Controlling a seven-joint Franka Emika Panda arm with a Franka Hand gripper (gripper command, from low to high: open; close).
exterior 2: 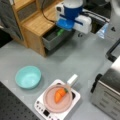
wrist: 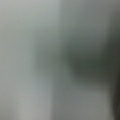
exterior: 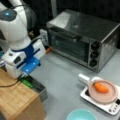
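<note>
The green object (exterior: 26,82) lies inside the open grey drawer (exterior: 40,89) of the wooden cabinet (exterior: 17,101), beside the gripper (exterior: 23,75), toward the cabinet. In a front view the same green object (exterior 2: 60,31) shows just at the lower edge of the gripper (exterior 2: 63,28), but the jaws stand at the drawer's front wall and it lies to the cabinet side of them. Its long axis seems to run along the drawer's length, though only 1 small patch of it shows. The jaws are holding nothing, but whether they are open or closed I cannot tell; the blue-and-white hand body hides any gap between them, and the wrist view gives only a grey blur.

The arm reaches down over the cabinet's edge, its wrist pitched steeply toward the drawer mouth.

Well apart on the worktop (exterior: 62,75) sit a pink plate (exterior: 103,93) carrying a carrot (exterior: 101,87) on a white induction cooktop (exterior: 110,106), a teal bowl (exterior 2: 28,76), and a toaster oven (exterior: 82,37).
</note>
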